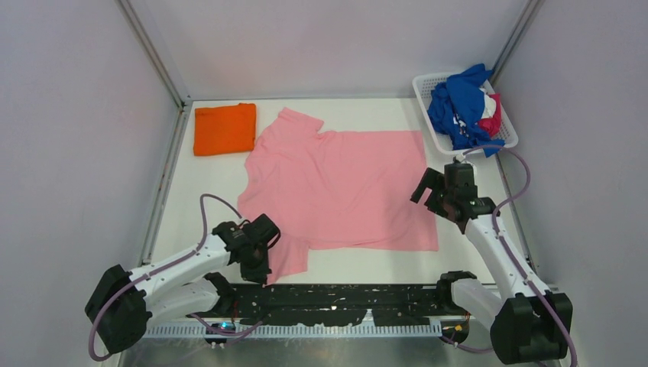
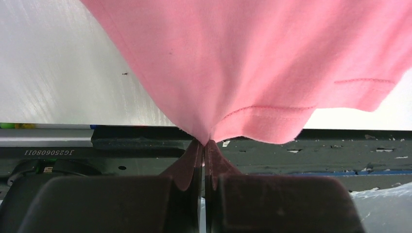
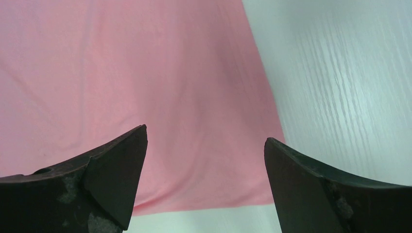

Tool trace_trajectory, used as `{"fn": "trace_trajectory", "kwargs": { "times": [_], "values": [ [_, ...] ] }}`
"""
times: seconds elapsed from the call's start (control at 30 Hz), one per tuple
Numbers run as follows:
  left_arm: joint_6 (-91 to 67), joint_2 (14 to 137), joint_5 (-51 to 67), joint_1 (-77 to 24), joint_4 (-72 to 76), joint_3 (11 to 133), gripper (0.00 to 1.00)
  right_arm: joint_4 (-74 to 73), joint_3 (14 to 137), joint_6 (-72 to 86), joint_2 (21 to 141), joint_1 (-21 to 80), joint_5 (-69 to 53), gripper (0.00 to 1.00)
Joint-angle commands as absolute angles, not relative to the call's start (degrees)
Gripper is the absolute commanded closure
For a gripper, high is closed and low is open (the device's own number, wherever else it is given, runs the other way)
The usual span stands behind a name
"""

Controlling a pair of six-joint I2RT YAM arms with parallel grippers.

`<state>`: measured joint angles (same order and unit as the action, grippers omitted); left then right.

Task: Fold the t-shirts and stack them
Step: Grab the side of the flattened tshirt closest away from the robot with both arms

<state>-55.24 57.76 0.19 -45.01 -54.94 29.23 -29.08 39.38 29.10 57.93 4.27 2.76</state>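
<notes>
Pink tee (image 1: 344, 187) caught by the sleeve hem!
It spreads flat; the folded orange tee (image 1: 225, 129) lies beyond the left gripper (image 2: 204, 145), which clamps tight on that hem; the right gripper (image 3: 205, 141) gapes wide above the tee's near right corner, gripping nothing.

One pink t-shirt (image 1: 344, 183), one orange t-shirt (image 1: 225, 128), one basket (image 1: 423, 93), two tools (image 2: 204, 148) (image 3: 205, 145)

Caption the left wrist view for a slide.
The left gripper shut on the pink tee at its hemmed edge, white table behind.
</notes>
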Motion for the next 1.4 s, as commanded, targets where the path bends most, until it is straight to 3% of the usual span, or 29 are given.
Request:
{"fn": "trace_trajectory", "kwargs": {
  "times": [0.0, 0.3, 0.47, 0.7, 0.97, 1.2, 1.37],
  "values": [
    [-54.4, 55.2, 2.1, -45.3, -56.9, 31.1, 1.00, -38.9, 35.6, 34.6, 52.6, 4.0, 5.5, 0.02],
    [-52.5, 54.3, 5.0, -45.3, -56.6, 31.3, 1.00, -47.4, 27.9, 44.4, 43.4, 4.0, 6.2, 0.03],
    [-52.0, 53.8, 5.0, -45.3, -57.1, 31.5, 1.00, -45.9, 23.6, 48.4, 41.0, 4.0, 5.3, 0.14],
    [-53.0, 51.4, 5.8, -45.3, -58.9, 30.5, 1.00, -41.2, 19.8, 49.6, 42.5, 4.0, 4.9, 0.37],
    [-54.2, 49.8, 6.9, -45.3, -60.8, 28.6, 1.00, -37.8, 20.7, 48.2, 45.0, 4.0, 10.7, 0.50],
    [-58.8, 43.7, 9.8, -45.9, -61.7, 25.4, 1.00, -35.8, 20.6, 47.2, 47.4, 4.1, 10.4, 0.71],
    [-63.0, 40.0, 12.3, -47.1, -60.0, 21.6, 1.00, -35.2, 20.8, 46.2, 47.5, 4.0, 10.1, 0.80]
  ]
}}
